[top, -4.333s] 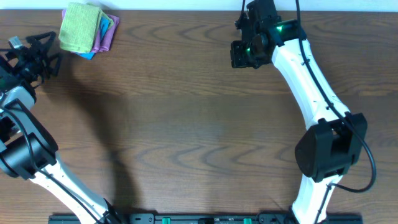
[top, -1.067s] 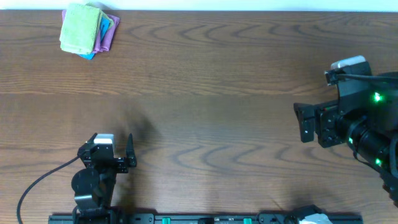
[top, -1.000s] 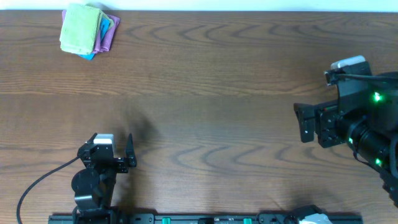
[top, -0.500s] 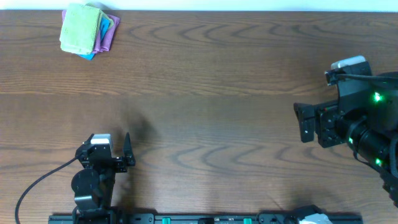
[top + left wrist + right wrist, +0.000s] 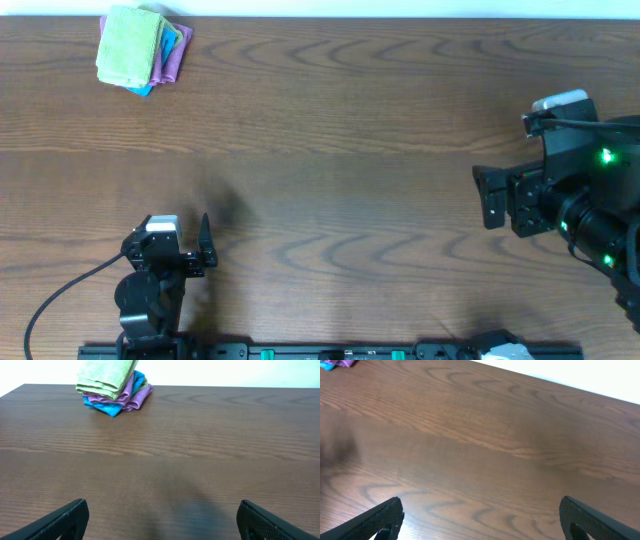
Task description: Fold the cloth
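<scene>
The cloth (image 5: 128, 45) is lime green and lies folded on top of a small pile at the far left corner of the table. In the left wrist view the cloth (image 5: 106, 372) shows far ahead, up and to the left. My left gripper (image 5: 172, 235) sits near the front edge, well away from the pile. Its fingers (image 5: 60, 519) stand wide apart over bare wood, so the left gripper (image 5: 162, 512) is open and empty. My right gripper (image 5: 490, 196) is at the right side, pointing left, and is also open with nothing in it (image 5: 482, 512).
Under the green cloth lie a purple cloth (image 5: 134, 393) and a blue cloth (image 5: 102, 406). The corner of that pile (image 5: 330, 364) shows at the top left of the right wrist view. The brown wooden table (image 5: 330, 150) ends at a white strip at the back.
Both arms have come back from the far side of the table to the near side. Over the last second the left gripper shifted slightly left; the right has stayed still.
</scene>
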Available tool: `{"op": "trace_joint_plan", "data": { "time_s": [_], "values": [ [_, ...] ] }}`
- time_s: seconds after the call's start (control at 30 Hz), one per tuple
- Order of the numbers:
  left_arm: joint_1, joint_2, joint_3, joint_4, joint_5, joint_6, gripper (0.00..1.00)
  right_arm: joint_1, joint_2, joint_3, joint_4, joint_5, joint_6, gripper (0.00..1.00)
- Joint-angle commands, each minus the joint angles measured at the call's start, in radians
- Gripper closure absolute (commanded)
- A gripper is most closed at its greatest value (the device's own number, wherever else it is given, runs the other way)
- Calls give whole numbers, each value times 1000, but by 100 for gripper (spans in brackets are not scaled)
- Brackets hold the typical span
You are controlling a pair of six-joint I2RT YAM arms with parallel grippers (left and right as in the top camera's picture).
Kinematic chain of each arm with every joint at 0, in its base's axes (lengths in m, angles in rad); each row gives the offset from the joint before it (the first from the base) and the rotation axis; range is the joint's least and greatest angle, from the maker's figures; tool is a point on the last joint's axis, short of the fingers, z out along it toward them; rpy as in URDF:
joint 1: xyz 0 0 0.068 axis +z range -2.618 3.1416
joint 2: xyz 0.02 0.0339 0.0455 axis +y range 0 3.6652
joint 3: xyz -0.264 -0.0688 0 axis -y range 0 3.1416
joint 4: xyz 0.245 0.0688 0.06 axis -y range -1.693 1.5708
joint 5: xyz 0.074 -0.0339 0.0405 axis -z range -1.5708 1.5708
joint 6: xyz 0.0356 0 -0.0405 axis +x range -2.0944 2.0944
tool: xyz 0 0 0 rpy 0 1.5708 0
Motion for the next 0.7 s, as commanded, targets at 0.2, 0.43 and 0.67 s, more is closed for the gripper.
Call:
{"op": "trace_joint_plan", "data": {
  "time_s": [0.2, 0.43, 0.67],
  "values": [
    [-4, -8, -24, -8, -25, -7, 5, -17, -142, -102, 89, 11, -92, 1],
    [-4, -8, -24, -8, -25, -7, 5, -46, -537, -629, 409, -66, -94, 1],
    [-4, -8, -24, -8, -25, -7, 5, -122, -837, -1191, 703, -119, -90, 1]
  ]
}}
